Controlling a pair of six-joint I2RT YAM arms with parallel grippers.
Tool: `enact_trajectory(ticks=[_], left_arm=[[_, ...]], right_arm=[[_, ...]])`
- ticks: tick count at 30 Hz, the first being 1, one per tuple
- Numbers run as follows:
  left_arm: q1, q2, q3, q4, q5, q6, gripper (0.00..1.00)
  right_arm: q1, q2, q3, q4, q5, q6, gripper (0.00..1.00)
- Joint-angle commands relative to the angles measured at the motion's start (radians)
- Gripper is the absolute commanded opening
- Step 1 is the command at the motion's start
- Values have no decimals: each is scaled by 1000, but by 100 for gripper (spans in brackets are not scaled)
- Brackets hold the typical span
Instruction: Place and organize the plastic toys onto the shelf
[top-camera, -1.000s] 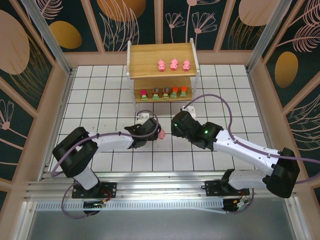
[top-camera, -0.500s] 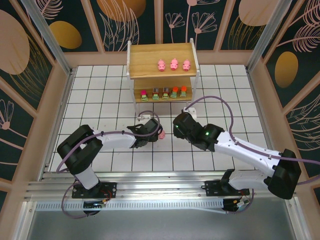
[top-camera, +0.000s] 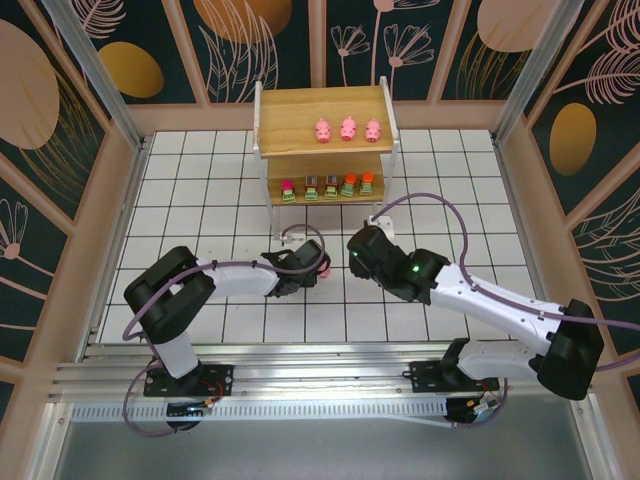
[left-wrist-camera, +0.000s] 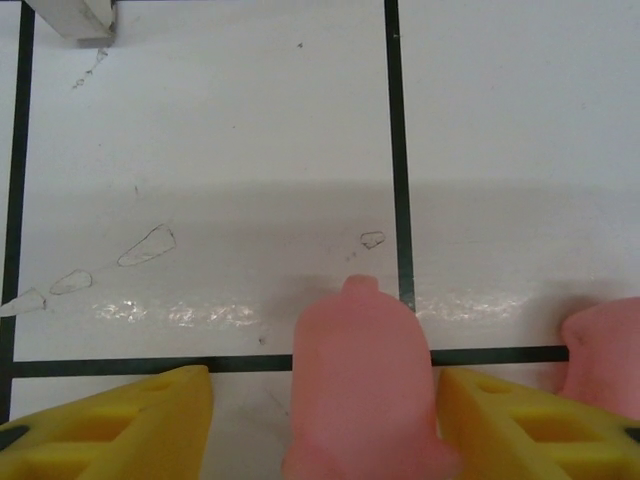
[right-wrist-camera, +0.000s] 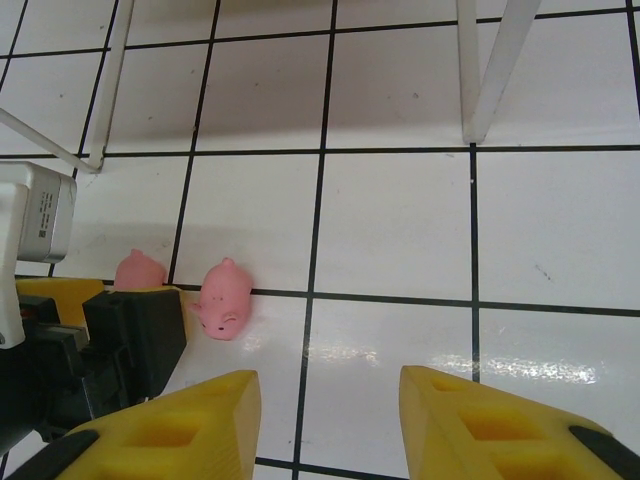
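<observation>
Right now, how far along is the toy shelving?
Done: three pigs sit on the top board of the shelf, five blocky toys on the lower one. In hand: the left gripper straddles a fourth pig on the table, not yet clamped. Remaining: that pig and a fifth pig beside it; the right gripper is open and empty.

Three pigs (top-camera: 347, 130) atop shelf (top-camera: 300, 112)

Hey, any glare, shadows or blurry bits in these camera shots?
Left wrist view: the close pink pig looks soft, with a glare streak across the tiles beside it. Right wrist view: the shelf casts a shadow over the far tiles; glare nearer. Top external view: sharp, evenly lit.
</observation>
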Motion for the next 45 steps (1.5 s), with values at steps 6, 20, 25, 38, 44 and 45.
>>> enact_trajectory(ticks=[6,20,25,38,44,45], left_arm=[[-6,28,44,-20,-15,-2,50],[-6,2,3,-31,-14,-25,35],[-7,-2,7,-31,-20,-23,31],[-27,-158,56,-145,-67,-5,29],[-46,-238,148,-263,-111,0,29],[-48,-249,167,-283,-113,0,29]], right_arm=[[-1,-37,-20,3,6,15,39],[0,-42,-23,3,10,15,35],[0,-37,-19,5,8,11,34],[3,-60,-42,21,17,16,33],[1,-69,-56,37,20,7,33],[1,-74,-58,39,22,7,33]])
